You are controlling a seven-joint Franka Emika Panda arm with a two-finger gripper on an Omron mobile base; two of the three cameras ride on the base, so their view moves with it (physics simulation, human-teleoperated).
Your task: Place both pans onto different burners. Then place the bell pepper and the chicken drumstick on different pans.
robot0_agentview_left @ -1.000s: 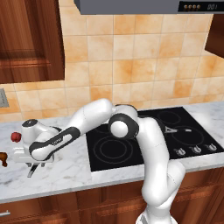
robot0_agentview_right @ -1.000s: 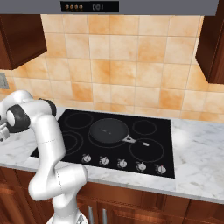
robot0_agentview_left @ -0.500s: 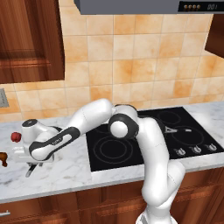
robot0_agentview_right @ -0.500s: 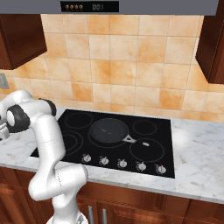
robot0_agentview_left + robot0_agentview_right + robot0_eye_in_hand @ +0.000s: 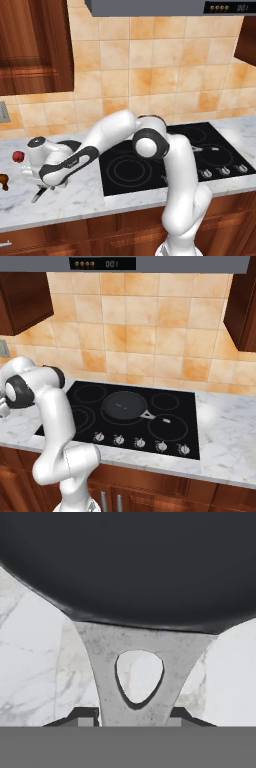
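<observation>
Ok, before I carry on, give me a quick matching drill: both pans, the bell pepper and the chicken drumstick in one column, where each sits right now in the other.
Things:
1. stove pan
2. counter pan
3. bell pepper
4. chicken drumstick

Places:
A. on the marble counter, toward the wall, left of the arm
B. on the cooktop, over its middle burner
C. on the counter at its far left, toward the front edge
D. on the counter, its handle pinched in the claw

Pairs: 1-B, 2-D, 3-A, 4-C
</observation>
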